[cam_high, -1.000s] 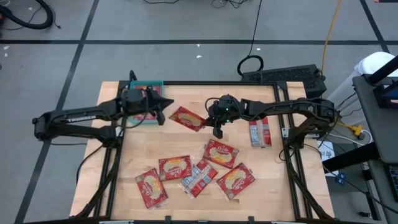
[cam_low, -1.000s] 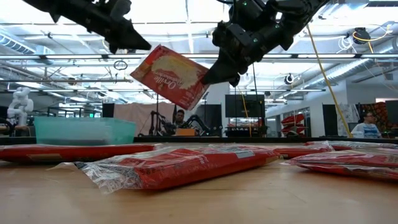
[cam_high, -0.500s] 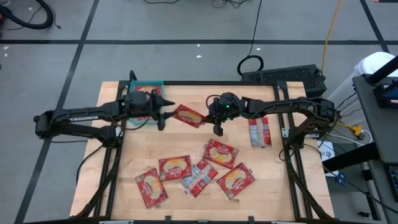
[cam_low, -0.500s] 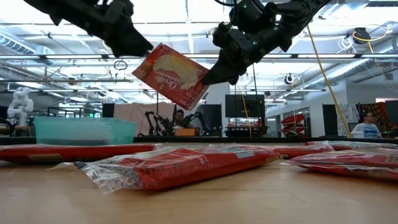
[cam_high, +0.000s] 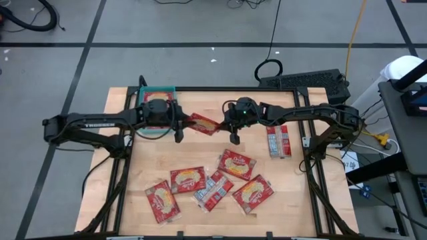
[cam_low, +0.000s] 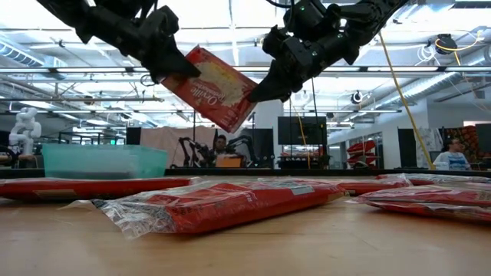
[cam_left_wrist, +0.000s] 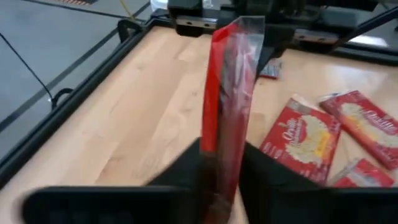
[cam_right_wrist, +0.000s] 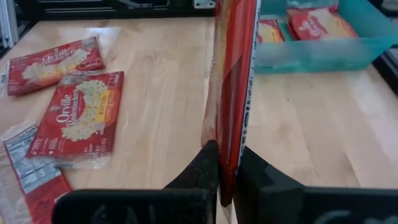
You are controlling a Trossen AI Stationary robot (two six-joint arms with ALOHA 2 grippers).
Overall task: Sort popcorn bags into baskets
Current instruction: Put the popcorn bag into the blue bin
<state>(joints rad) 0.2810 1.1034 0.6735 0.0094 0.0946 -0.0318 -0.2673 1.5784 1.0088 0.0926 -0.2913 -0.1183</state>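
Handoff underway: left gripper (cam_high: 179, 126) has moved in since a sec ago, now astride the airborne popcorn bag (cam_high: 203, 124); clamp unclear. Right gripper (cam_high: 233, 129) still pinches the opposite edge. Basket (cam_high: 148, 91) just behind, w/ bags inside; next stop, prob.

Left claw (cam_low: 178, 67) now astride the raised popcorn bag (cam_low: 213, 87).

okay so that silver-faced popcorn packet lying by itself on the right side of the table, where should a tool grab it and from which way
Take the silver-faced packet from straight above, across its narrow width near the middle. It lies flat on the table with bare wood on both long sides, so the fingers can straddle it without touching other packets.
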